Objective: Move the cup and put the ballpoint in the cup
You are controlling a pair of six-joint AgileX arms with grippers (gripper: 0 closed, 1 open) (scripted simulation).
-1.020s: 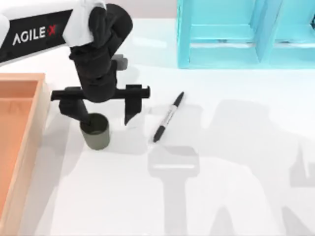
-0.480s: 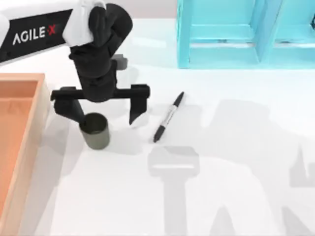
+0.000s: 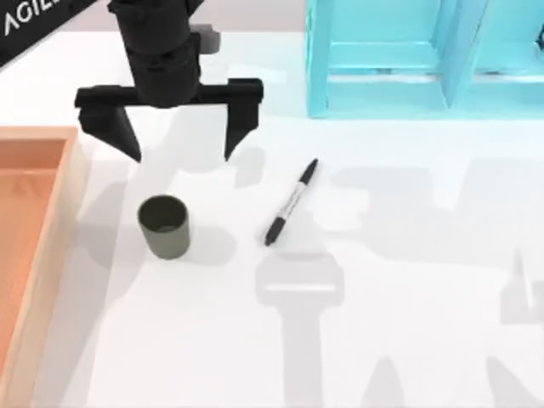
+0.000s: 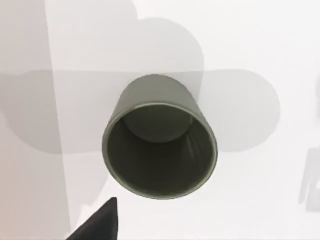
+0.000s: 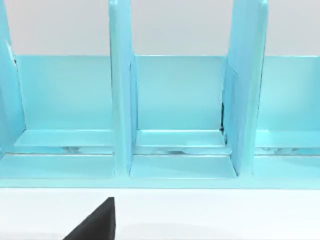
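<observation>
The wooden tray [image 3: 34, 255] lay at the far left of the table, to the left of the cup [image 3: 164, 226]. The tray looked like a place for things, but nothing of the task was in it.

The cup stood upright on the white table [image 3: 408, 340], with its open mouth facing up. In the left wrist view the cup [image 4: 159, 145] looked dark and hollow inside, with nothing in it. It stood that way so a pen could drop in from above.

The left gripper [image 3: 180, 151] hung in the air behind the cup, toward the back of the table. Its two fingers were spread wide apart and held nothing. It did not touch the cup. I think the cup had been put where it should go, so the moving part looked done.

The ballpoint [image 3: 291, 202] lay flat on the table to the right of the cup, near it but not touching. It lay slanted, with one end pointing toward the blue shelf [image 3: 425, 59]. It was bare on top, so fingers could close on it from above. The pen step was not yet done.

The blue shelf stood behind the cup and to its right, at the back of the table. The right wrist view showed the blue shelf [image 5: 175, 110] close by, so the right arm was probably parked there. I could not tell how the right gripper stood.
</observation>
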